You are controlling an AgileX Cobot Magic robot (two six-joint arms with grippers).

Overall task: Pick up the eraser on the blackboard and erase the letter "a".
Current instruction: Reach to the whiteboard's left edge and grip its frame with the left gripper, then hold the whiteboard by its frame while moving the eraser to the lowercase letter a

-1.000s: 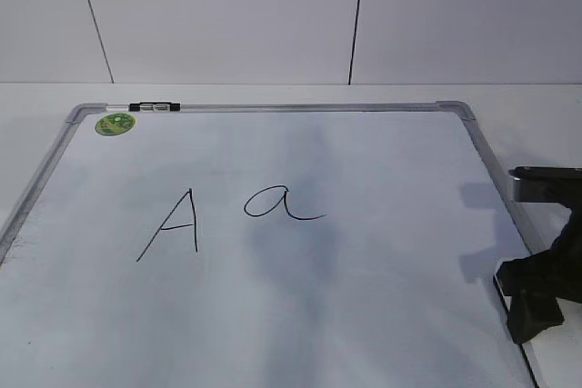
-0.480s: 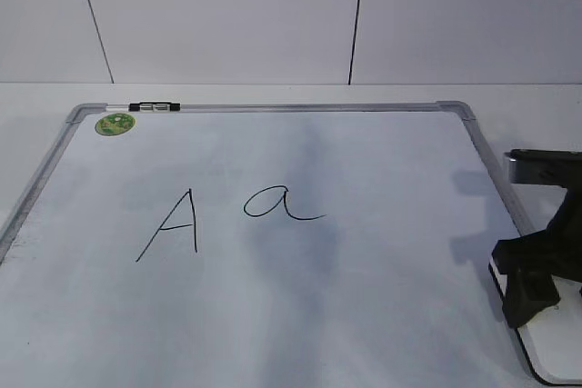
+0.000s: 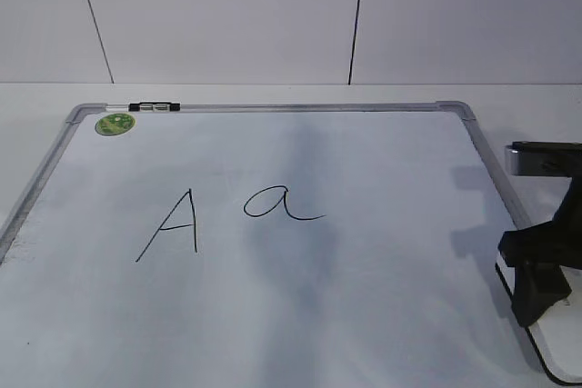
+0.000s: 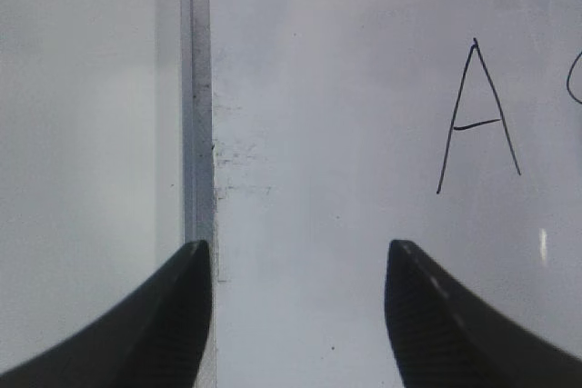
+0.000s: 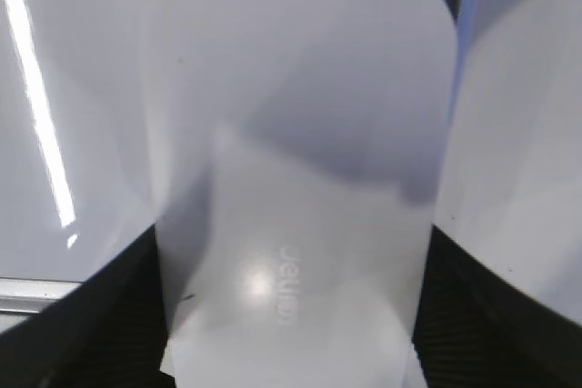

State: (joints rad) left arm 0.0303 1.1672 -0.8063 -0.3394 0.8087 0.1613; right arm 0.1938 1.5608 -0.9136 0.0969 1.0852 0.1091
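Eraser [image 5: 300, 179] sits between the fingers of my right gripper [image 3: 546, 283], at the near right corner of the blackboard [image 3: 364, 315] close to the right frame rail. In the right wrist view both dark fingers press against its long sides, so I read this as a closed grasp on the block, glossy white top and grey lettering facing the camera. In the exterior view only a sliver of its white body with a dark lower edge shows under the gripper, and I cannot tell whether it is lifted or touching the board.

Letter "a" [image 3: 282, 203] lies near the middle of the board, well apart from the eraser, just right of the capital "A" [image 3: 171, 224]. Left gripper [image 4: 300, 306] hovers with jaws spread and nothing between them, over the left frame rail.

Judgement: grasp looks secured; the step in hand is the carry to the target.
1. Raise enough that the felt does not drag on the way.
2. Keep the block level so the whole felt face lands flat.
3. Come down on the loop, sweep toward the tail, away from "A".
4. Stay right of that capital throughout.
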